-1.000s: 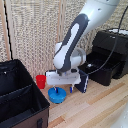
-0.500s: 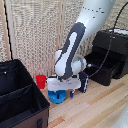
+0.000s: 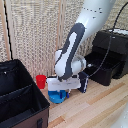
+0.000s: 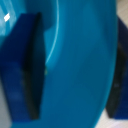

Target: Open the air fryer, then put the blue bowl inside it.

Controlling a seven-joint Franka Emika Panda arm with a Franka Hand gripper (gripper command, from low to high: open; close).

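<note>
Exterior view: the gripper is low over the blue bowl, and its white block hides only the bowl's back edge; most of the bowl shows beneath it. The dark blue fingers show below the block, reaching down to the bowl's rim and standing apart. The white arm comes down from 1 o'clock, bends at a dark-sided elbow and ends in the wrist pointing straight down. The air fryer sits at 2 o'clock from the bowl, well apart, its drawer pulled forward; the handle is too blurred to pick out. A red cup stands just beside the bowl at 10 o'clock. A big black fabric case fills the 8 o'clock corner, cut off by the frame. Everything rests on a pale wooden counter before a woven beige wall.

Wrist view: blurred blue bowl fills the picture. Dark blue-tipped fingers stand either side of the bowl's wall, jaws apart; contact cannot be judged.
</note>
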